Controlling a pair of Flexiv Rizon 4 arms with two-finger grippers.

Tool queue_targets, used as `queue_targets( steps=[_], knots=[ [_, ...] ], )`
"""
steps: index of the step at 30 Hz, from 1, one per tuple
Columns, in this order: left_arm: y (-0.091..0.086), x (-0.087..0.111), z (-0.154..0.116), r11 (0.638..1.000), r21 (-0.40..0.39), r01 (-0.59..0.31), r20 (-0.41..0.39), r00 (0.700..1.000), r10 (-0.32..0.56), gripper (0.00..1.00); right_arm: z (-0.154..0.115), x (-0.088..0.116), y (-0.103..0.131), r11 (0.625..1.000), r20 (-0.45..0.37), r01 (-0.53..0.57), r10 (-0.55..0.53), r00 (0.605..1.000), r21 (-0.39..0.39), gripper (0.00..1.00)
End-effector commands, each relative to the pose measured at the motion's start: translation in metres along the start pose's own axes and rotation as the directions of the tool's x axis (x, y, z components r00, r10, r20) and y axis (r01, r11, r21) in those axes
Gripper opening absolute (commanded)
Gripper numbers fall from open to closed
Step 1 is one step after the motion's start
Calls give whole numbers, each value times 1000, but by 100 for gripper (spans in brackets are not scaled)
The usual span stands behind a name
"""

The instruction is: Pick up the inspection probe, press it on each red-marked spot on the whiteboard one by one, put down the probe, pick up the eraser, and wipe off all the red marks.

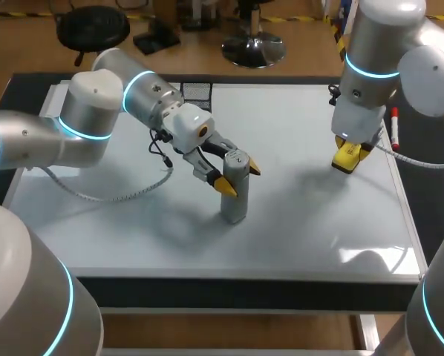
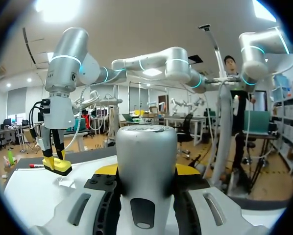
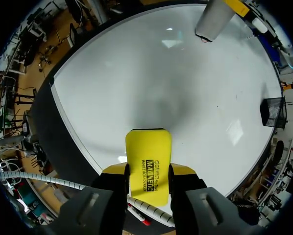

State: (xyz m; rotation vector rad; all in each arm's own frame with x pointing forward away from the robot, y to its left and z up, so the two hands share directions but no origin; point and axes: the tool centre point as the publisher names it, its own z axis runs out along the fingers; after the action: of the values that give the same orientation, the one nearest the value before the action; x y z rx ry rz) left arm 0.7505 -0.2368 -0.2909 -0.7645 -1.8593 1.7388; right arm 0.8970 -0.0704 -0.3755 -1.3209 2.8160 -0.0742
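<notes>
Over the glossy whiteboard, left gripper clamped a grey cylindrical probe; right gripper pinched a yellow rectangular eraser.

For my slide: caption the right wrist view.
Right gripper holds the yellow eraser over the whiteboard; inspection probe ahead.

Black mesh basket (far side) stands; red-capped marker lies at right.

Whiteboard: glossy, smooth, reflective.
Probe: satin grey, metal-like.
Eraser: smooth yellow plastic.
Basket: black wire mesh.
</notes>
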Motion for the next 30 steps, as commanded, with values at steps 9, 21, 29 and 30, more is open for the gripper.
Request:
queue_targets(
  steps=[9, 21, 29, 30],
  knots=[
    [4, 2, 0, 1000, 3, 0, 7, 1000, 0, 0, -1, 0, -1, 1000, -3, 1, -1, 1000, 1, 0],
    [-18, 1, -28, 999, 27, -45, -8, 999, 45, 0, -1, 0, -1, 1000, -3, 1, -1, 1000, 1, 0],
    [-38, 2, -60, 998, -19, -62, -18, 998, 62, 0, -1, 0, -1, 1000, -3, 1, -1, 1000, 1, 0],
    [-42, 3, -64, 998, -25, -66, -20, 998, 65, 0, -1, 0, -1, 1000, -3, 1, -1, 1000, 1, 0]
  ],
)
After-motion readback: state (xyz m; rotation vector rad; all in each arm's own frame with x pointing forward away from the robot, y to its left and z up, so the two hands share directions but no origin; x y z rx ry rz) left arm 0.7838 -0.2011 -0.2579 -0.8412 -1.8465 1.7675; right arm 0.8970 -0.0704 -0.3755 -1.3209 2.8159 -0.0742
